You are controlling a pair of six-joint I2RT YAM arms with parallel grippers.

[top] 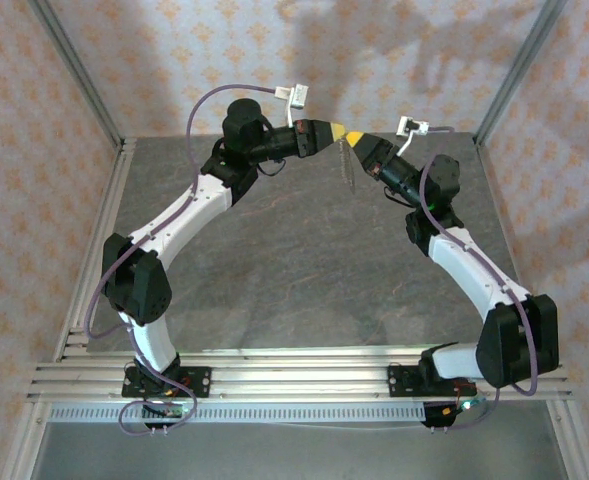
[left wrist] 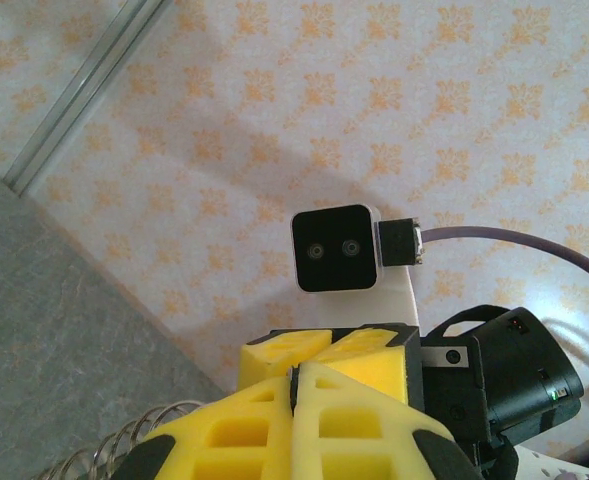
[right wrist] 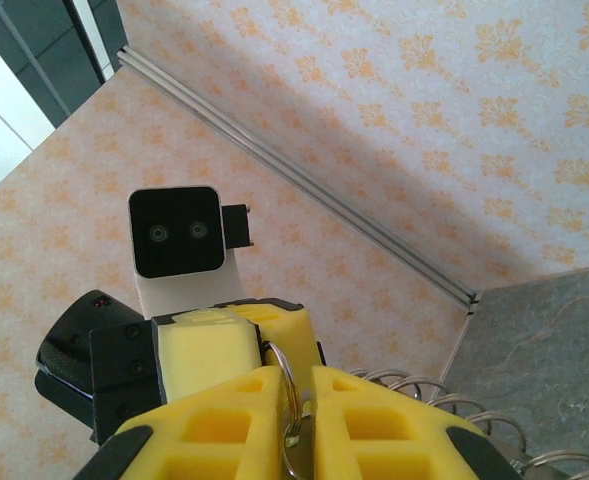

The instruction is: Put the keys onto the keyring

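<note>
Your two arms stand raised and meet tip to tip above the far middle of the table [top: 304, 270]. That puts the work in the air, where each wrist camera looks straight at the other arm's fingers. The keyring [right wrist: 292, 420], a thin metal ring, sits edge-on in the narrow slit between your right fingers [right wrist: 224, 425]. The slit is barely wider than the wire, and I cannot tell whether the pads pinch the ring or merely flank it. The ring's upper arc comes up just beside the tip of your left fingers [left wrist: 244, 425]. These are pressed fully together with only a seam between them; whether a key is clamped in that seam I cannot tell. A wire coil [right wrist: 444, 395] trails off beside the ring, and in the overhead view it hangs from the meeting point down toward the table. I judge the ring is presented at one tip so the other tip can work against it. Your next move calls for a firm hold on the ring before any threading, since a loose ring could twist or drop.
</note>
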